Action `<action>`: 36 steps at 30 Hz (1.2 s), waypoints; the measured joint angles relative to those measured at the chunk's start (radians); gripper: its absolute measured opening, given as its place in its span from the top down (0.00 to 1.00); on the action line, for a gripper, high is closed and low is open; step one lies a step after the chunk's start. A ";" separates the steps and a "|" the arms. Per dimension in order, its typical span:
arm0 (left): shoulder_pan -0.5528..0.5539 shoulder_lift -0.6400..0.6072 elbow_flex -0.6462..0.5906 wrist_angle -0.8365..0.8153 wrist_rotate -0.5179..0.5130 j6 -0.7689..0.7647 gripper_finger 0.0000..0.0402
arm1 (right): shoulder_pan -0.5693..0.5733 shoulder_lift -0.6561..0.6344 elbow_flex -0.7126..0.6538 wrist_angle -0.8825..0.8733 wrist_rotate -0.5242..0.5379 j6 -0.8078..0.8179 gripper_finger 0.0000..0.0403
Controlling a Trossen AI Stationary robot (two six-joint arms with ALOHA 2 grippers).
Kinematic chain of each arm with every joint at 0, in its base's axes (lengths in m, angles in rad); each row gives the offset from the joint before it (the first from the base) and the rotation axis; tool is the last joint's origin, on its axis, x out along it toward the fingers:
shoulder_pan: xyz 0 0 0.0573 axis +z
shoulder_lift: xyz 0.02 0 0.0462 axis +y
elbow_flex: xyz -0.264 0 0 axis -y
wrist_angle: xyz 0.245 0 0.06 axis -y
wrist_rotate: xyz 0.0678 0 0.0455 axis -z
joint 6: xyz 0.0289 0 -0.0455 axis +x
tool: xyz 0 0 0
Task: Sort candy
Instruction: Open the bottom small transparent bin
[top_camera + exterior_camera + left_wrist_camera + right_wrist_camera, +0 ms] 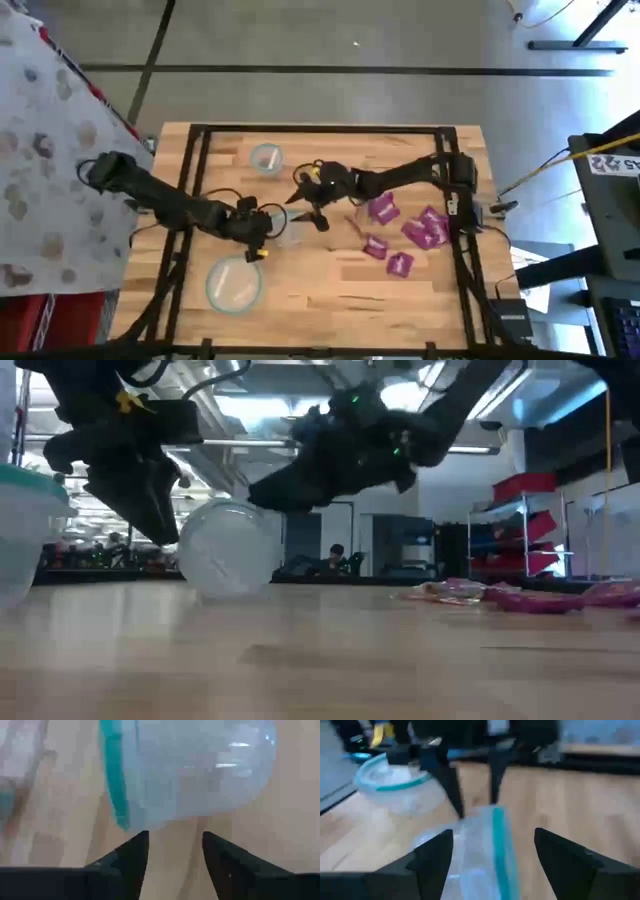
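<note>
A clear bowl with a teal rim lies tipped on its side on the table's middle, also seen in the low view. My left gripper is open, its fingertips just short of the bowl's wall. My right gripper comes in from the right, open wide, with the bowl's rim below its fingers. Magenta candy packets lie flat on the table's right half. My left gripper's fingertips stand right at the tipped bowl's wall, slanting down from the table's left. I cannot tell whether they touch it. My right gripper's open fingers are above the same bowl. Whether they touch it cannot be told.
A second teal-rimmed bowl stands upright toward the far edge, and a third near the front left. A black frame runs around the tabletop. Bare wood lies along the near edge.
</note>
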 joint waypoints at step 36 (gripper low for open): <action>-0.189 -0.015 0.108 0.149 -0.494 -0.071 0.57 | 0.295 -0.223 0.029 -0.563 0.604 -0.397 0.88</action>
